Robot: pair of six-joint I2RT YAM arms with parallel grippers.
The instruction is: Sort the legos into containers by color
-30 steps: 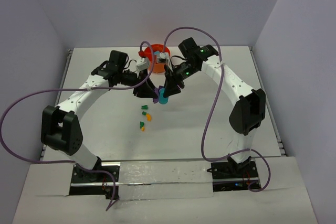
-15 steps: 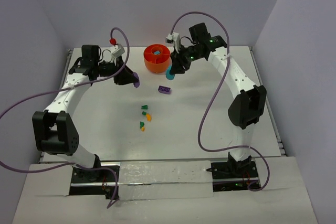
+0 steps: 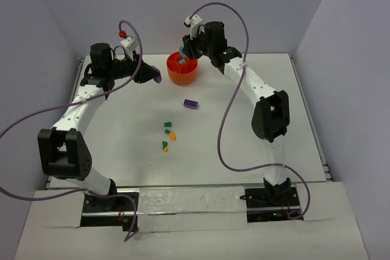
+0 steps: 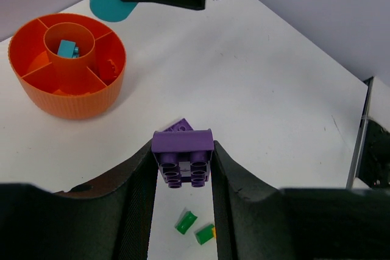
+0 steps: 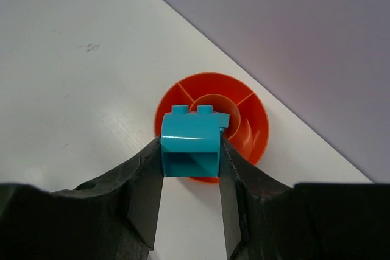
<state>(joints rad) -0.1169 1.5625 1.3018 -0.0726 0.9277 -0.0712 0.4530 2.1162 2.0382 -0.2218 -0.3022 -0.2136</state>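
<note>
A: Status?
B: Early, I'd say. One parked teal brick (image 4: 67,47) sits in the orange tub's (image 4: 68,98) centre ring. One outer compartment has a small orange bit I can't ID.
A: Fingers?
B: Right fingers (image 5: 143,193) are clamped on the held teal brick (image 5: 189,131), up over the tub. Which compartment, can't tell. Left fingers (image 4: 137,199) pinch a purple brick (image 4: 182,140), airborne, left of the tub.
A: What's left?
B: Loose purple brick (image 3: 191,104) mid-table, plus green bits (image 3: 167,125) & an orange-yellow bit (image 3: 172,136) nearer the bases.
A: Room?
B: Tub's by the table's (image 3: 256,150) far edge, near the back wall (image 3: 183,4). Tight there w/ two loads, so prob. one drop at a time. The middle has space.
</note>
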